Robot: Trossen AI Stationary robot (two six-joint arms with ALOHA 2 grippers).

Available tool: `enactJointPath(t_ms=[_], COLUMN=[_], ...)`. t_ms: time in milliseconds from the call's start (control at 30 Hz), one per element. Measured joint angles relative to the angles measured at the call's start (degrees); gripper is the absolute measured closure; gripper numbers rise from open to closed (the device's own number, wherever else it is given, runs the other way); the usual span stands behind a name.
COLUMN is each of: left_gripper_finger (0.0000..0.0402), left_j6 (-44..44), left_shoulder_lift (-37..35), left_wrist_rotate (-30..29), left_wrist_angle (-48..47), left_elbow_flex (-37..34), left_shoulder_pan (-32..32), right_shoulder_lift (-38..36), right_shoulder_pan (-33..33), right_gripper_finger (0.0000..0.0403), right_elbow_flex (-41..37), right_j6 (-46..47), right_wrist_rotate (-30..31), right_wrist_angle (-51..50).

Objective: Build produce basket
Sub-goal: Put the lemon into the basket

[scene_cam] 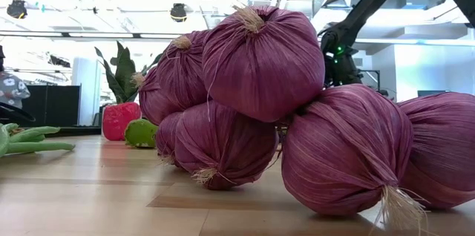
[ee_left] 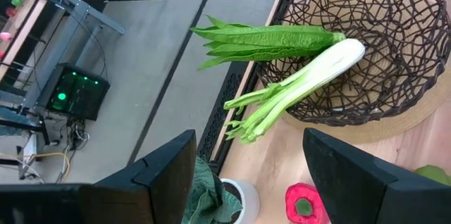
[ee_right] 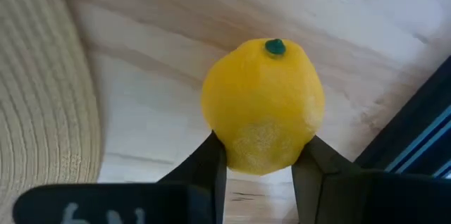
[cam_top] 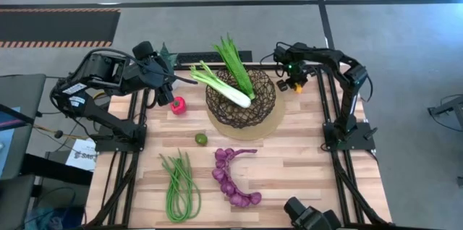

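The dark wire basket (cam_top: 242, 100) stands on a tan round mat (cam_top: 271, 125) at the table's far middle. A white-green leek (cam_top: 224, 87) and green leafy stalks (cam_top: 235, 60) lie in it, their ends sticking out over its far left rim. A yellow lemon (ee_right: 262, 104) sits right of the basket with my right gripper (ee_right: 259, 168) shut on it. On the table lie a red pepper (cam_top: 178, 105), a lime (cam_top: 201, 139), green beans (cam_top: 179, 185) and a purple onion string (cam_top: 233, 179). My left gripper (ee_left: 246, 175) hangs open above the far left. My right gripper has the lemon's two opposite sides (ee_right: 225, 146) pinched between its two fingers. The fingers come from above, pointing down. The lemon's green stem end (ee_right: 275, 46) points away from the fingers; whether the lemon rests on the wooden table top I cannot tell.
A small potted plant (ee_left: 211, 196) stands at the far left edge below my left gripper. The mat's rim (ee_right: 42, 97) lies close beside the lemon. The table's dark right rail (ee_right: 416, 139) runs just past the lemon. Bare wood shows at the near right.
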Motion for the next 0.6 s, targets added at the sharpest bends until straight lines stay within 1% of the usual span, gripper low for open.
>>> enactJointPath(t_ms=[133,233,333,467,600], left_gripper_finger=[0.0152,0.0152,0.0152,0.0152,0.0152], left_j6=[-0.55,-1.65,-3.04,-4.91,-6.89], left_shoulder_lift=[0.0,0.0,-0.02,0.04,0.0], left_wrist_rotate=[-0.02,-0.03,-0.95,-1.36,-1.35], left_wrist_angle=[0.0,0.02,0.02,-0.01,-0.02], left_elbow_flex=[0.0,-0.03,-1.53,-4.05,-7.47], left_shoulder_pan=[0.0,0.0,0.0,0.0,0.0], right_shoulder_lift=[-1.85,-5.93,-11.23,-20.34,-29.76], right_shoulder_pan=[3.11,5.96,7.88,8.43,9.44], right_gripper_finger=[0.0291,0.0291,0.0291,0.0291,0.0291], right_elbow_flex=[0.23,1.89,4.16,8.7,12.67], right_j6=[-2.23,-5.01,-6.94,-6.65,-5.63], right_wrist_rotate=[-0.6,-0.9,-0.74,2.3,2.22], right_wrist_angle=[0.03,-3.06,-6.95,-11.73,-11.56])
